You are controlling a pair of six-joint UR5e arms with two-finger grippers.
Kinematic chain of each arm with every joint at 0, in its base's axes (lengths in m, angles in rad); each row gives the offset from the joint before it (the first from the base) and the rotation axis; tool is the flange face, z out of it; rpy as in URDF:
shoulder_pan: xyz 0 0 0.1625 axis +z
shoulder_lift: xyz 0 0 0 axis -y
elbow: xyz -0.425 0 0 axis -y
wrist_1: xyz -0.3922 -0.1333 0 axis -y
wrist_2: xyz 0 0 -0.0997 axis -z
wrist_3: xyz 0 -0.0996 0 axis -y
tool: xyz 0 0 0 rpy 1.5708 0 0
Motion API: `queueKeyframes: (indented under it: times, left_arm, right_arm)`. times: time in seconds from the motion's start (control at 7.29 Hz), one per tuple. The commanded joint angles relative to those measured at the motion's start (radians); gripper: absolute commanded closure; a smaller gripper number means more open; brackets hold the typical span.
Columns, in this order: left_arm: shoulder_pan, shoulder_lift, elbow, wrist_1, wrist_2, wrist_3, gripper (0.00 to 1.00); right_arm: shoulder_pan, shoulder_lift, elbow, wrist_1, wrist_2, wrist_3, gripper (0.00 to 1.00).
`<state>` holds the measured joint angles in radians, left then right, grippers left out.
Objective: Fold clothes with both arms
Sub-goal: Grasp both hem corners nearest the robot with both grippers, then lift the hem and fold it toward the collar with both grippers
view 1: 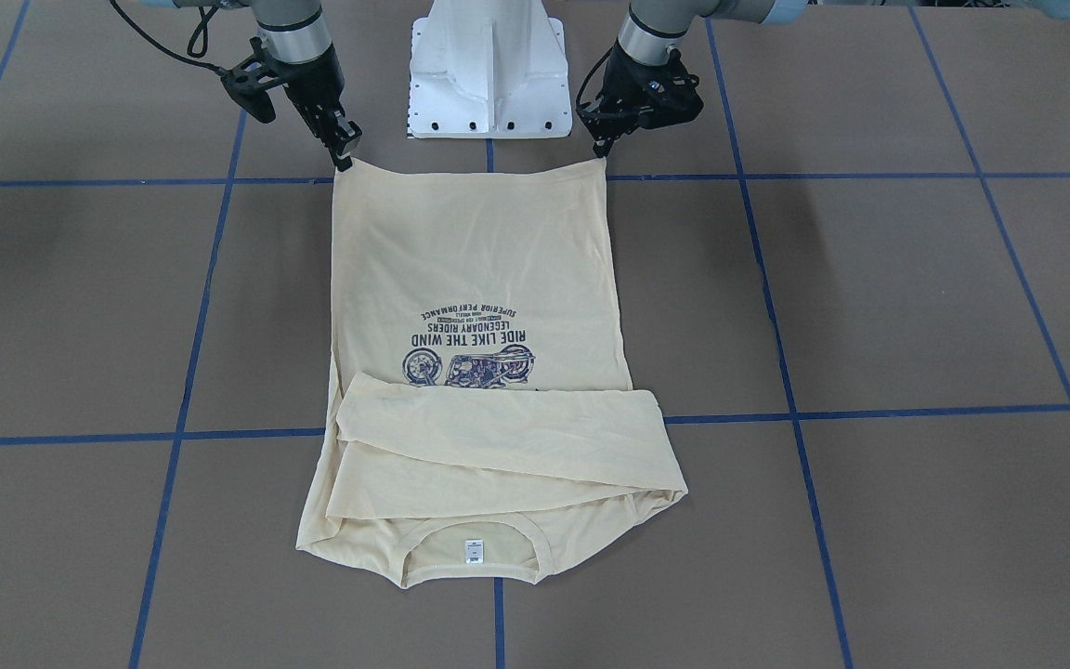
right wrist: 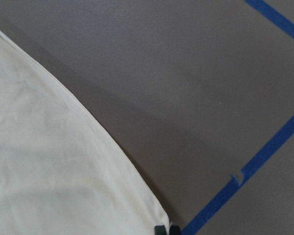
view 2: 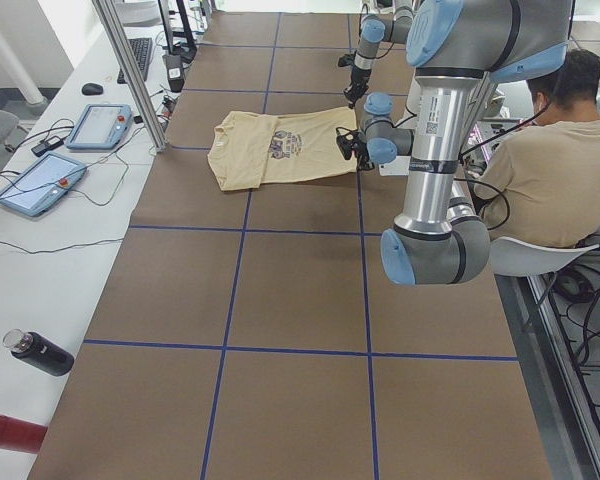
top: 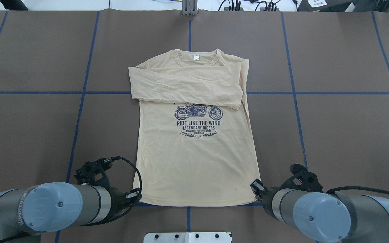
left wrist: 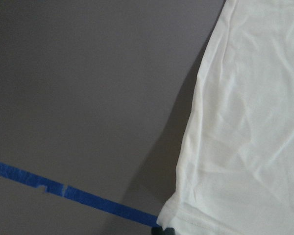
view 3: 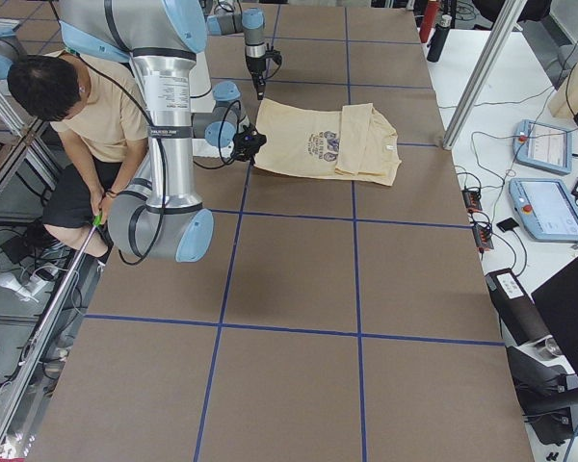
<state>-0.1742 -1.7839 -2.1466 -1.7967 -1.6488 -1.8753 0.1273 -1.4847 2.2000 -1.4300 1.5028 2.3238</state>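
The cream-yellow T-shirt (top: 194, 152) lies flat, print up, on the brown table, collar far from the robot. Both sleeves (top: 184, 87) are folded across the chest above the motorcycle print (top: 198, 112). My left gripper (top: 134, 195) is shut on the near left hem corner, which shows at the bottom of the left wrist view (left wrist: 169, 215). My right gripper (top: 257, 187) is shut on the near right hem corner (right wrist: 152, 215). In the front-facing view the left gripper (view 1: 603, 158) and the right gripper (view 1: 345, 158) hold the two corners pulled to points, the hem stretched between them.
The white pedestal base (view 1: 489, 70) stands just behind the hem. Blue tape lines (top: 83, 91) grid the table. A person (view 2: 550, 180) sits beside the robot. Control tablets (view 2: 100, 125) and a dark bottle (view 2: 38, 352) lie on the side bench.
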Motion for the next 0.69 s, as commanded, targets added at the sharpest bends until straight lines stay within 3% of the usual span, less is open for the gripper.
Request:
queueKeyframes:
  times: [0.0, 0.27, 0.55]
  left_arm:
    - [0.013, 0.003, -0.093, 0.054, 0.000, -0.037, 1.00]
    - [-0.004, 0.003, -0.201, 0.109, -0.040, -0.036, 1.00]
    - [-0.088, -0.009, -0.173, 0.109, -0.065, 0.008, 1.00]
  right_arm:
    - [-0.002, -0.057, 0.085, -0.001, 0.039, 0.000, 1.00]
    - [0.029, -0.068, 0.159, -0.013, 0.089, 0.000, 1.00]
    - [0.159, -0.022, 0.140, -0.059, 0.204, -0.021, 1.00]
